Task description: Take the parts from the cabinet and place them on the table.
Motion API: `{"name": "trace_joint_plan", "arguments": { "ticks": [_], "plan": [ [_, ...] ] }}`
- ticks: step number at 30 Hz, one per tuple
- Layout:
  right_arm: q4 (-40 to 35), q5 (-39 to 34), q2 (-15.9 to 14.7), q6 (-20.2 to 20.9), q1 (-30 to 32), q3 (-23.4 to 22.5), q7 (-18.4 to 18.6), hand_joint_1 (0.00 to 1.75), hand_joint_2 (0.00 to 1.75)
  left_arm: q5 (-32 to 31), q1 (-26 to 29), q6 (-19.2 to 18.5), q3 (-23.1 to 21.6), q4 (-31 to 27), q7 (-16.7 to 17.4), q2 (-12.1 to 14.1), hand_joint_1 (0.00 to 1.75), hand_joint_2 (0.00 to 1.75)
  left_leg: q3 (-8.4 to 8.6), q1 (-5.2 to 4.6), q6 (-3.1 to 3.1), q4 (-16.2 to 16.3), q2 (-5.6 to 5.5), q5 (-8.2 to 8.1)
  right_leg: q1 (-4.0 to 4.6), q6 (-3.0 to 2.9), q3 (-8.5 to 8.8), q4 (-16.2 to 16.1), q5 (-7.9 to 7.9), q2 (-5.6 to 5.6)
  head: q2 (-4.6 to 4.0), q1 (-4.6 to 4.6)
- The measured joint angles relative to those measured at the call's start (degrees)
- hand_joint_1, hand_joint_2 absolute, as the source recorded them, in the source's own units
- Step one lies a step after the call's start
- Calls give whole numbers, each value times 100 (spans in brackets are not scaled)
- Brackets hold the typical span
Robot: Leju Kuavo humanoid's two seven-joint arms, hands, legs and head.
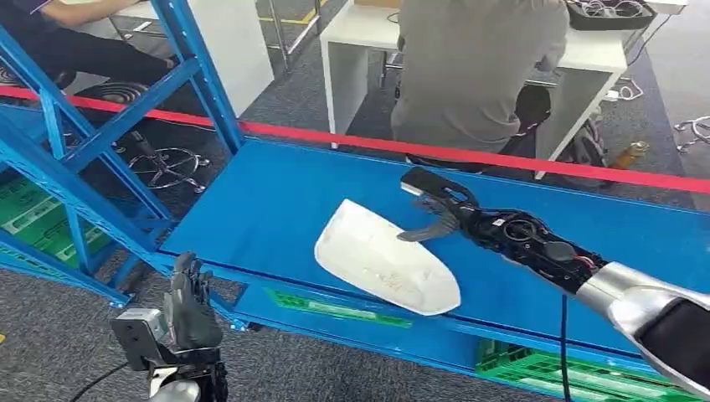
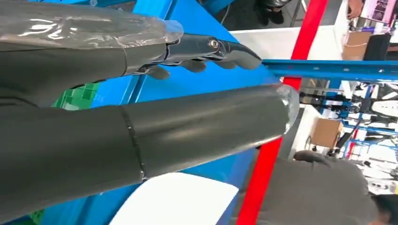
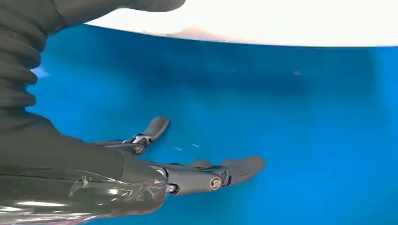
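On my far left the blue steel uprights and braces of the cabinet frame [image 1: 63, 159] are crossing the head view, with green crates [image 1: 33, 219] sitting low behind them on the floor side. Just below and right of that, my left hand [image 1: 191, 306] is hanging down off the front corner of the blue shelf [image 1: 276, 201], its dark fingers lying straight and close together and gripping nothing; in the left wrist view I am seeing the thick grey thumb and the dark fingers [image 2: 220, 49] stretched out with only air between them. Moving right along the shelf, the white part [image 1: 385, 260], a smooth curved shell wide at one end and narrowing at the other, is lying flat near the front edge of the blue surface, tilted on a diagonal. My right hand [image 1: 439, 205] is reaching in from the right over the shelf, just beside the far upper edge of the part; its fingers are spread apart and it is holding nothing, though I cannot tell whether one fingertip is touching the shell. In the right wrist view the fingers [image 3: 234, 171] are hovering apart over bare blue, with the white part's edge [image 3: 263, 23] a little beyond them. Behind the shelf a red tape line [image 1: 469, 155] is running across, and a person in a grey shirt [image 1: 477, 67] is sitting at a white desk [image 1: 360, 42].
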Motion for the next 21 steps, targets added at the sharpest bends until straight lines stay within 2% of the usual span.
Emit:
{"name": "trace_joint_plan", "arguments": {
  "ticks": [21],
  "plan": [
    [697, 81, 463, 251, -334, 397, -153, 0, 175, 2, 1, 0, 0, 0, 0, -42, 0, 0, 6, 0, 0, 1, 0, 0, 0, 0, 6, 0, 0, 0, 0, -2]
  ]
}}
